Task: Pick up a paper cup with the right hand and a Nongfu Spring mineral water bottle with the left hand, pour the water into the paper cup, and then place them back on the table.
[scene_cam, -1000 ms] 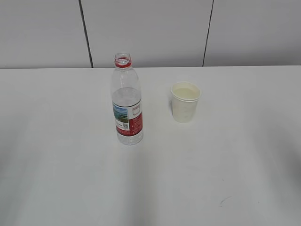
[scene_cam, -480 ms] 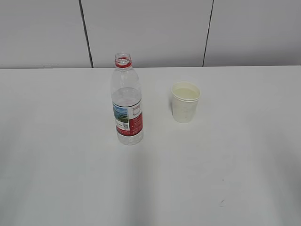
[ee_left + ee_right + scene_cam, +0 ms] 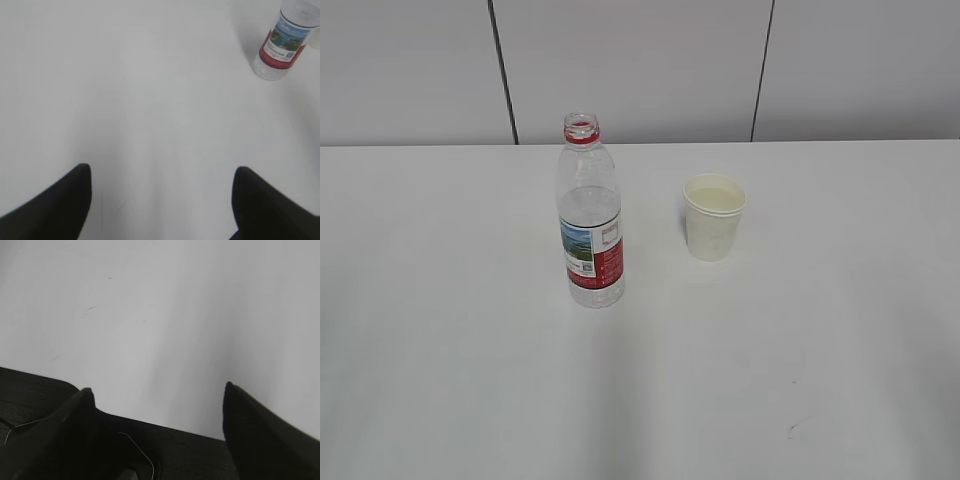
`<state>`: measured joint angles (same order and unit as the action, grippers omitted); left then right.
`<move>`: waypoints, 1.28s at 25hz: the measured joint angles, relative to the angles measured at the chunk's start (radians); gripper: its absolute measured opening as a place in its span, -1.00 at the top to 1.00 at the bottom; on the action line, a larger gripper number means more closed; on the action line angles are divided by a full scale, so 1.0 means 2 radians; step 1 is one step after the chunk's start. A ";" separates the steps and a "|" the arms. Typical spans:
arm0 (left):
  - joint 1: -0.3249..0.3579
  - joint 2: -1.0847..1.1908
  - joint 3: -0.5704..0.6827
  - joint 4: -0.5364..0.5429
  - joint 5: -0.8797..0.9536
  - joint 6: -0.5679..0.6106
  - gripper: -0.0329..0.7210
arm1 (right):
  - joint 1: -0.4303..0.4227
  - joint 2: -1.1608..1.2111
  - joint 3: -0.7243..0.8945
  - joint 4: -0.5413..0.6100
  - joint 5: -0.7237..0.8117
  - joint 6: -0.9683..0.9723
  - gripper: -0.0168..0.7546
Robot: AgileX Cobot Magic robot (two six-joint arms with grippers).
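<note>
The Nongfu Spring mineral water bottle [image 3: 590, 215] stands upright and uncapped on the white table [image 3: 450, 350], left of centre, partly filled with water. The paper cup [image 3: 713, 217] stands upright to its right, with no liquid visible inside. Neither arm shows in the exterior view. In the left wrist view my left gripper [image 3: 162, 172] is open and empty over bare table, and the bottle [image 3: 283, 45] stands far off at the upper right. In the right wrist view my right gripper [image 3: 157, 390] is open and empty above the table's near edge.
A grey panelled wall [image 3: 640, 70] runs behind the table. Small dark scuff marks [image 3: 798, 426] lie at the front right. A dark surface [image 3: 165, 450] lies below the table edge in the right wrist view.
</note>
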<state>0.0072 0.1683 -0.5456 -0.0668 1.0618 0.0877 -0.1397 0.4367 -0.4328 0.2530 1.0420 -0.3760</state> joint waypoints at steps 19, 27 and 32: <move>0.000 -0.091 0.000 0.008 0.008 0.000 -0.42 | 0.000 -0.224 0.003 0.000 0.019 -0.004 -0.55; 0.000 -0.091 0.000 0.008 0.008 0.000 -0.42 | 0.001 -0.226 0.003 0.000 0.019 -0.004 -0.55; 0.000 -0.091 0.000 0.009 0.008 0.000 -0.41 | 0.029 -0.226 0.003 0.000 0.019 -0.004 -0.55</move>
<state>0.0072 -0.0141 -0.5456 -0.0490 1.0777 0.0877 -0.0814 -0.0159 -0.4263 0.2530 1.0793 -0.3840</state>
